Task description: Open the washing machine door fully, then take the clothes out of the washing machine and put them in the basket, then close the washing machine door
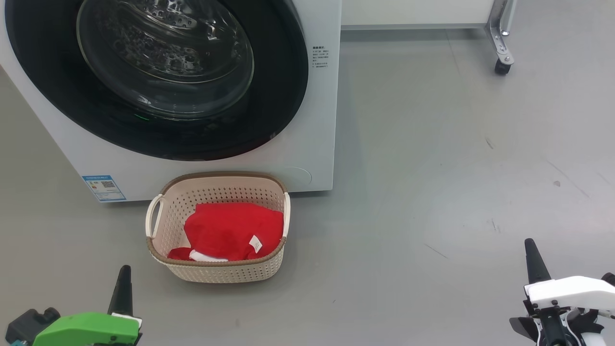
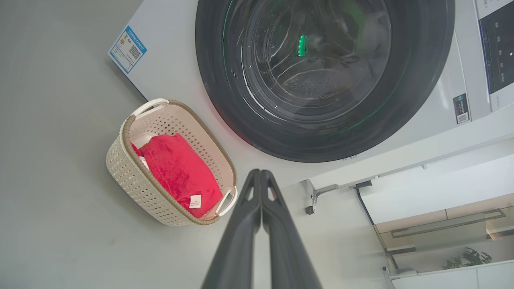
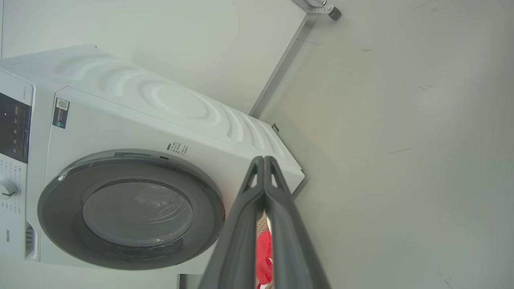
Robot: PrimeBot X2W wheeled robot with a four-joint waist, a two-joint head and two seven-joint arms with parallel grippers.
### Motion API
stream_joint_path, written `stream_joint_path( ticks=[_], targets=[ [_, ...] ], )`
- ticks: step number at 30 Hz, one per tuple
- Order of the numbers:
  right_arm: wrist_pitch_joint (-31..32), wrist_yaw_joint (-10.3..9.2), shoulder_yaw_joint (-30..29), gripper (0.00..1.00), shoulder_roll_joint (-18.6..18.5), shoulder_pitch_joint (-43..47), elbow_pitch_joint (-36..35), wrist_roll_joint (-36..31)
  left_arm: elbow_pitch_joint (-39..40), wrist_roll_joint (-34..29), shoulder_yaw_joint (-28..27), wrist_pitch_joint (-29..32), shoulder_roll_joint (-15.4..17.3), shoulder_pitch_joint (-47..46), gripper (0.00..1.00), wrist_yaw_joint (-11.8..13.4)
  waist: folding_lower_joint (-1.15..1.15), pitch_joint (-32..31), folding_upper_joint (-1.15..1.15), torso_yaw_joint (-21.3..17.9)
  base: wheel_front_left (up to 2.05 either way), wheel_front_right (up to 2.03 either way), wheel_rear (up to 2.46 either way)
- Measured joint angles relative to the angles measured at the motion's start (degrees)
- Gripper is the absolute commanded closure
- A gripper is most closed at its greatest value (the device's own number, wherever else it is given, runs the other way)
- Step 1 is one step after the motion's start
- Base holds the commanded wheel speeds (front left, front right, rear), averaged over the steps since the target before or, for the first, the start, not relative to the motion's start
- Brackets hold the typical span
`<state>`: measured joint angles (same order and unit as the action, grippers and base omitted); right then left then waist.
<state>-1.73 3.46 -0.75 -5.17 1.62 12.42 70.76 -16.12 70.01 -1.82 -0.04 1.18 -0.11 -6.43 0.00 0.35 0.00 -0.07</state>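
Observation:
The washing machine (image 1: 317, 120) fills the upper left of the head view, and its black-rimmed round door (image 1: 158, 72) lies flat against the front. The cream basket (image 1: 218, 271) stands on the floor just before it, holding the red clothes (image 1: 230, 230) with a white label. My left gripper (image 1: 122, 283) hangs low at the bottom left, shut and empty, a little left of the basket. At the bottom right my right gripper (image 1: 533, 257) is shut and empty, far from the basket. The left wrist view shows the basket (image 2: 132, 176), the clothes (image 2: 176, 170) and the door (image 2: 325, 76); the right wrist view shows the door (image 3: 130, 208).
Grey floor (image 1: 432, 168) stretches wide to the right of the machine. A white cabinet on a metal leg with a caster (image 1: 502, 65) stands at the back right. A blue sticker (image 1: 104, 187) marks the machine's lower left corner.

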Motion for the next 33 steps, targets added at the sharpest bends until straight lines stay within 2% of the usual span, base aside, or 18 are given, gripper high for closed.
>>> stream_joint_path(
  ticks=[33],
  targets=[
    [5.5, 3.08, -4.1, 1.00, 1.1, -4.7, 3.1, 23.1, 0.1, 21.5, -2.8, 6.3, 0.2, -3.2, 1.00, -0.4, 0.00, -0.2, 0.00, 0.1, 0.00, 0.00, 0.00]
  ],
)
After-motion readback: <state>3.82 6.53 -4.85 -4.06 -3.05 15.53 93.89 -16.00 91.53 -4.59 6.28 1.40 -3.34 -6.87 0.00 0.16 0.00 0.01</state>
